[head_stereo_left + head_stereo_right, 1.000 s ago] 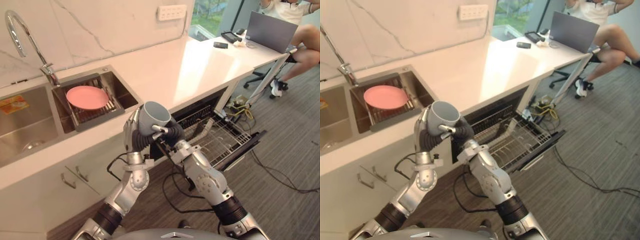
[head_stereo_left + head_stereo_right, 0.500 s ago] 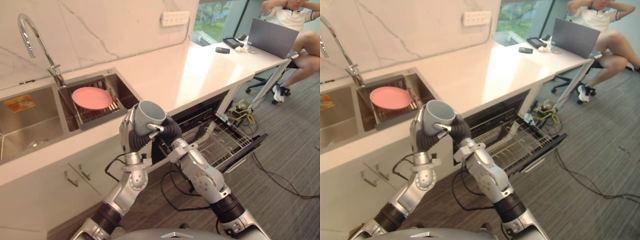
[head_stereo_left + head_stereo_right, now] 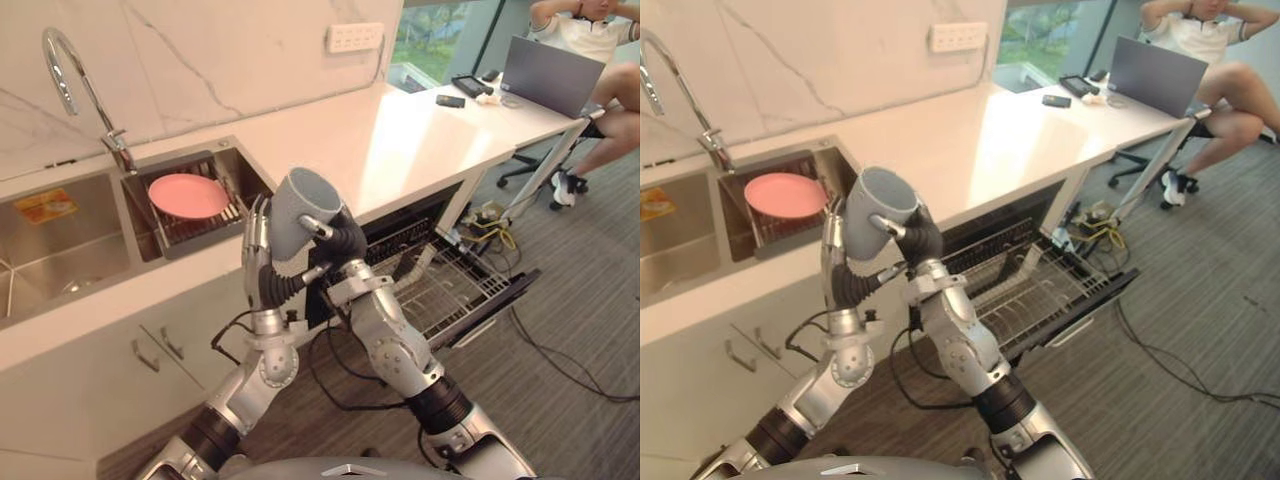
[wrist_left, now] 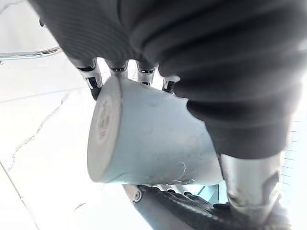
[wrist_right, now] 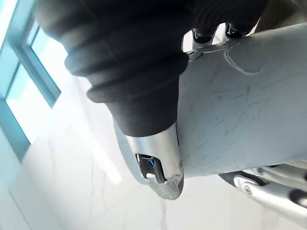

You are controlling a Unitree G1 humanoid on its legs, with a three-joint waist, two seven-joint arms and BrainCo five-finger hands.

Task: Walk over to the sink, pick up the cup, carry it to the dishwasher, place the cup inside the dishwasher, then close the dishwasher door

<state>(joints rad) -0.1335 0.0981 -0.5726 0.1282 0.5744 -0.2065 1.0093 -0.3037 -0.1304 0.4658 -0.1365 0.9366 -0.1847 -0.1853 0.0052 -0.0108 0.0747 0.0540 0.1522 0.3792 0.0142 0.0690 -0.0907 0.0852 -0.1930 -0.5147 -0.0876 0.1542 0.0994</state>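
The cup (image 3: 298, 205), a pale grey-blue one, is in the middle of the frame, lifted above the counter edge and held by the right hand alone, not in the sink and not in the dishwasher. It is tilted, with its open mouth turned to the upper right and its base toward the lower left. The left hand (image 3: 262, 268) comes up from below and stands at the left of the cup; its fingers (image 4: 93, 76) lie almost straight against the cup wall, but the hand is open and does not grip it. The right hand (image 3: 346, 240) is at the right of the cup, its fingers curled over the rim side and its thumb (image 5: 153, 158) pressed on the wall, so it has a firm hold. In the left part of the frame is the steel sink (image 3: 60, 250) with its curved faucet (image 3: 118, 150), and a pink plate (image 3: 188, 195) lies in the right basin. The white counter (image 3: 400, 130) runs toward the upper right. Under it, right of centre, the dishwasher door (image 3: 505, 290) is lowered and the wire rack (image 3: 440, 280) is pulled out over it. In the upper right corner a laptop (image 3: 555, 75) stands on the counter, and a person (image 3: 580, 15) sits behind it.
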